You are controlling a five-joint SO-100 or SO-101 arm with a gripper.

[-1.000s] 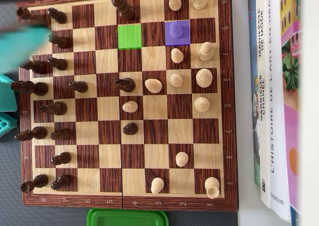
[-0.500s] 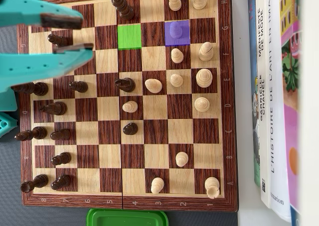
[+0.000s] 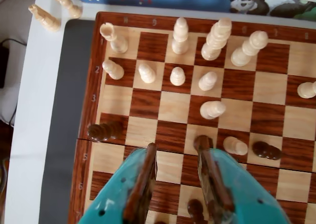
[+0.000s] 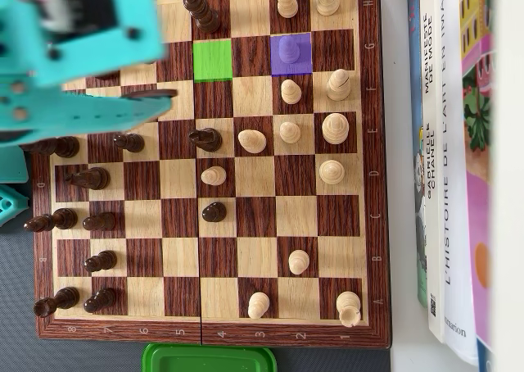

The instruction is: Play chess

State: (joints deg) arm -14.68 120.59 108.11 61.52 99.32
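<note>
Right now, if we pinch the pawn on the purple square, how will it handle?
The pawn looks like turned wood: probably stiff and light. Its rounded head may slip out of a high pinch. Standing on a narrow base on the smooth board, it would likely tip at a sideways nudge.

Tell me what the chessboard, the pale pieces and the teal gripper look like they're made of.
The brown-and-tan chessboard looks like wood or wood veneer: grain streaks, slight sheen. The cream chess pieces look like turned, varnished light wood, though plastic can't be excluded. The teal gripper looks like matte printed plastic, with brownish lining on its fingers.
</note>
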